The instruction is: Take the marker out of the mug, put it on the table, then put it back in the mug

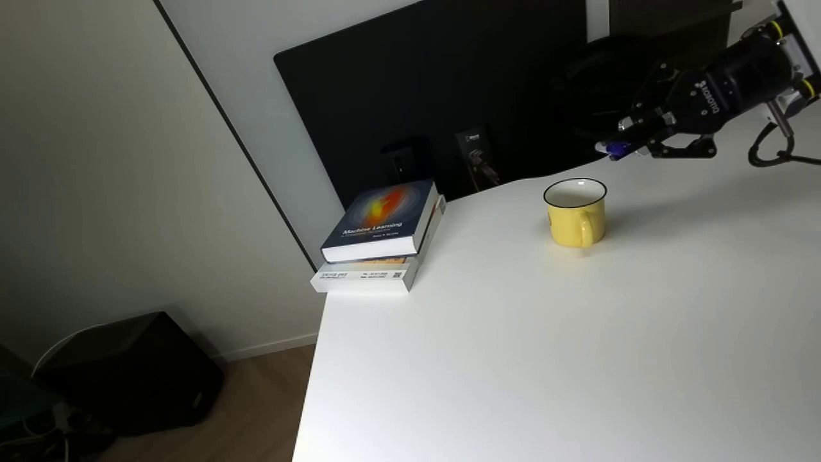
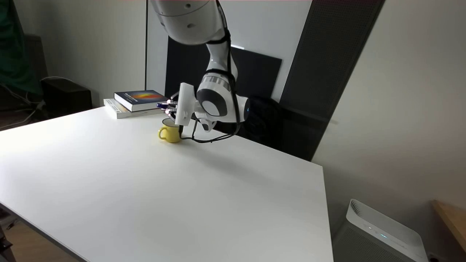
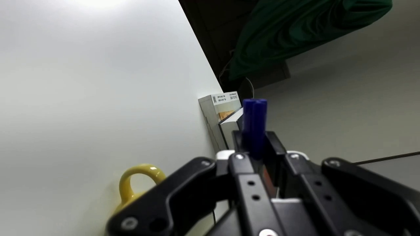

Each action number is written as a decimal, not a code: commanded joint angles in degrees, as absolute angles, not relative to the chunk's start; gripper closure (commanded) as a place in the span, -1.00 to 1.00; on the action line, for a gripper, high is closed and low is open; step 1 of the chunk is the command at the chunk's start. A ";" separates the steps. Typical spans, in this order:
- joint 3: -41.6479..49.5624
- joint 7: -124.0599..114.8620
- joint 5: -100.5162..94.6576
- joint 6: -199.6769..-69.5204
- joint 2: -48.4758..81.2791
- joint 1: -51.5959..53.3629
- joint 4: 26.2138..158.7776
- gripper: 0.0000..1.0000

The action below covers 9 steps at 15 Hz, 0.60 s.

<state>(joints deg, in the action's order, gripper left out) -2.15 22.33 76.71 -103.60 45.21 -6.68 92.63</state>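
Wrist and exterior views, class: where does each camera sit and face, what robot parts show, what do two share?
Exterior view: higher than the table, facing down to the mug; the hand shows.
Exterior view: raised too, facing across to the books; hand and white arm show.
Wrist view: wrist-mounted, facing past the hand to the books; only the hand shows.
Both exterior views share mug and books.

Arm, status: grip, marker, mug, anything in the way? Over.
Gripper holding blue marker above the table. Yellow mug upright on the table, marker out of it. To watch: two stacked books at the table's edge.
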 commanded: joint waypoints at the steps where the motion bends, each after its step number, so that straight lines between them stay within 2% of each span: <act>1: -1.41 18.85 76.79 -102.82 47.86 -6.05 88.61 0.91; 9: -1.86 16.05 75.51 -102.60 52.81 -4.77 83.05 0.91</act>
<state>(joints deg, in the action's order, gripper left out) -2.16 20.11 76.49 -103.56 50.07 -5.81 87.74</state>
